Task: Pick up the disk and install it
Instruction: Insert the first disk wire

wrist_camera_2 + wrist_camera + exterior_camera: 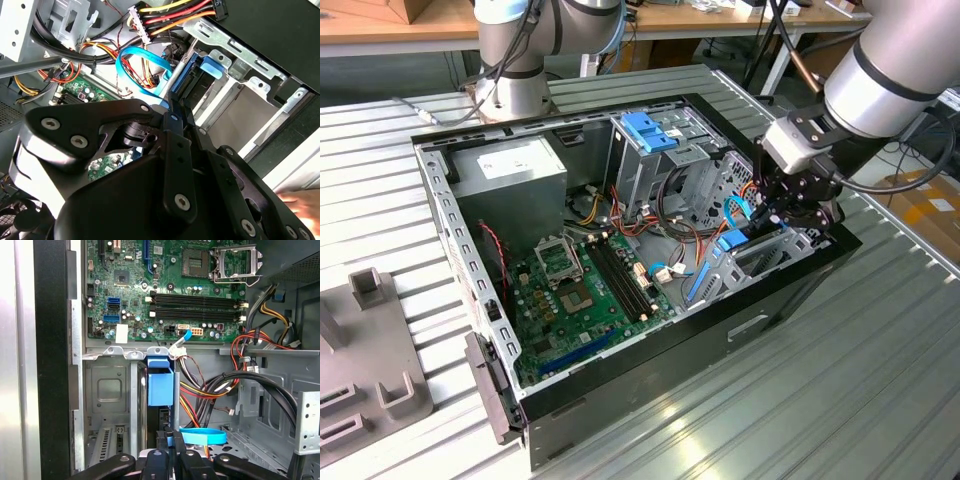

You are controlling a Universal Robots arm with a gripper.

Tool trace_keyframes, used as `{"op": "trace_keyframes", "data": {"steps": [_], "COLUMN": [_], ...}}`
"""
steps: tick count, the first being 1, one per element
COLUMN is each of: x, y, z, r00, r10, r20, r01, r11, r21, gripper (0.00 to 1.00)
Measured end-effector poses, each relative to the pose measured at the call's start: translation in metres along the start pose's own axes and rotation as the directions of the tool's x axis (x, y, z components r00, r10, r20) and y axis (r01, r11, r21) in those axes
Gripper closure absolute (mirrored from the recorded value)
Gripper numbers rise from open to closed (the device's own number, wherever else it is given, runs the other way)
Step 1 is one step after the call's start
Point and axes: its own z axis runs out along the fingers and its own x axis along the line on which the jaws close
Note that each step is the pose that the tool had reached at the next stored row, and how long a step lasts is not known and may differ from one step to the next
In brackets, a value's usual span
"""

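The disk [732,240], a dark slab in a bright blue caddy, stands on edge in the metal bay at the corner of the open computer case [440,190] on the exterior view's right. My gripper [767,215] reaches down into that corner and is shut on the disk. In the first wrist view the caddy's blue end [160,385] sticks out beyond my gripper [169,437], between the bay's metal rails. The second wrist view shows the blue caddy [207,67] just past my gripper [172,100], against the silver bay wall.
The green motherboard [580,290] fills the case floor, with the power supply [510,170] behind it. A fixed blue bracket [650,130] tops the drive cage. Loose red, yellow and black wires and a blue flat cable [202,436] lie beside the bay. Grey fixtures [370,350] stand at the exterior view's left.
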Motion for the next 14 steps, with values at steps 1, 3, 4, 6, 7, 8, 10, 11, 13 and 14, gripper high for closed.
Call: {"op": "trace_keyframes", "data": {"steps": [1,3,4,6,7,8,10,11,13,14], "x": [0.0,0.0,0.0,0.0,0.0001,0.0001,0.0,0.0,0.0001,0.0], "y": [0.0,0.0,0.0,0.0,0.0,0.0,0.0,0.0,0.0,0.0], "z": [0.0,0.0001,0.0001,0.0002,0.0003,0.0002,0.0001,0.0001,0.0001,0.0001], "r00": [1.0,1.0,1.0,1.0,1.0,1.0,1.0,1.0,1.0,1.0], "r10": [0.0,0.0,0.0,0.0,0.0,0.0,0.0,0.0,0.0,0.0], "r20": [-0.0001,-0.0001,-0.0001,0.0,0.0001,-0.0001,-0.0004,-0.0005,-0.0005,-0.0005], "r01": [0.0,0.0,0.0,0.0,0.0,0.0,0.0,0.0,0.0,0.0], "r11": [1.0,1.0,1.0,1.0,1.0,1.0,1.0,1.0,1.0,1.0], "r21": [0.0,0.0,0.0,0.0,0.0,0.0001,0.0001,0.0001,0.0001,0.0001], "gripper": [0.84,0.84,0.84,0.84,0.83,0.77,0.65,0.65,0.65,0.65]}}
